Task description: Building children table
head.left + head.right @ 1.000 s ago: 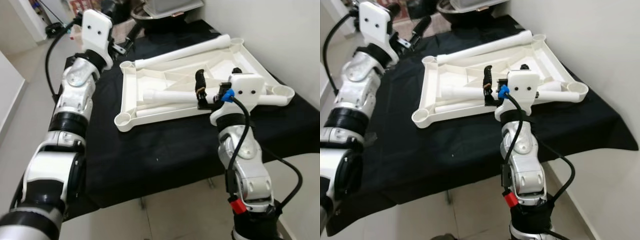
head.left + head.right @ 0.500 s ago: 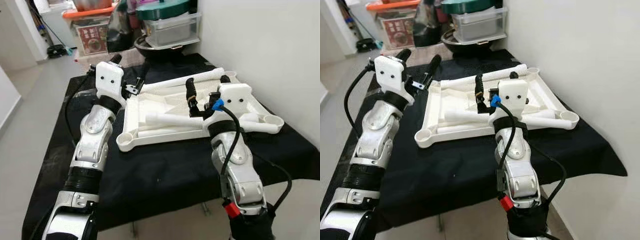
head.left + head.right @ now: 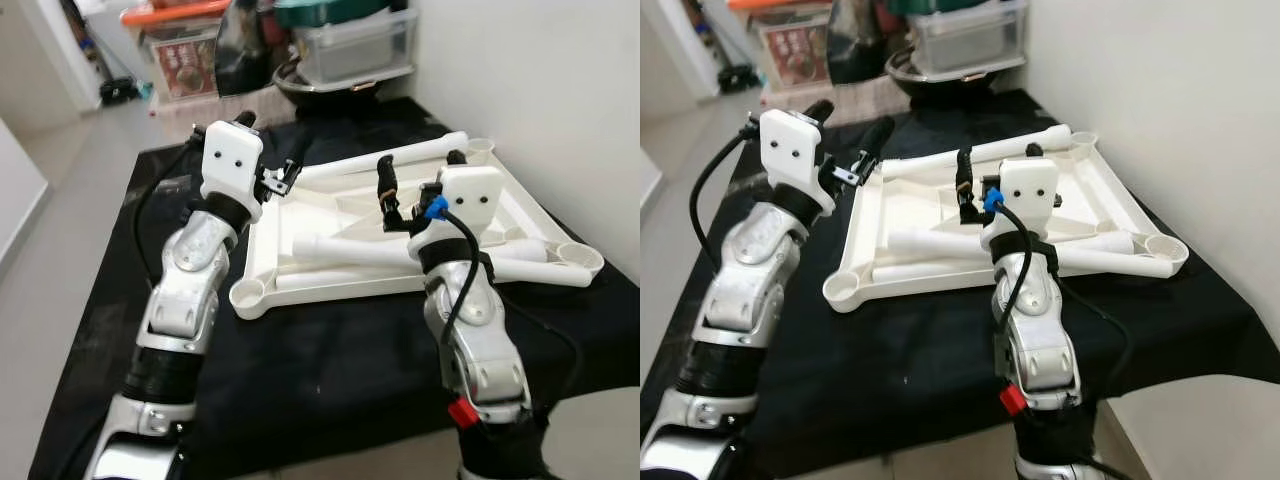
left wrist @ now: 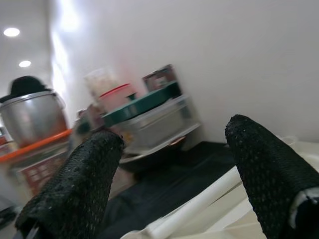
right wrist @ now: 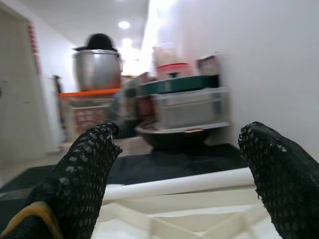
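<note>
Right gripper (image 5: 174,169), fingers spread wide and holding nothing, raised above the middle of the white tabletop (image 3: 330,215). Left gripper (image 4: 174,174), likewise spread wide and empty, poised over the tabletop's left edge. The tabletop lies upside down on a black-covered table (image 3: 330,340), ribs and corner sockets facing up; three white legs (image 3: 345,250) rest loose across it. Beyond the table's far end: stacked storage boxes (image 3: 965,40) and a dark pot (image 3: 930,80).

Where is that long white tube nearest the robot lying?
The table leg lies across the upturned white tabletop on the black cloth, just under the open right gripper.
</note>
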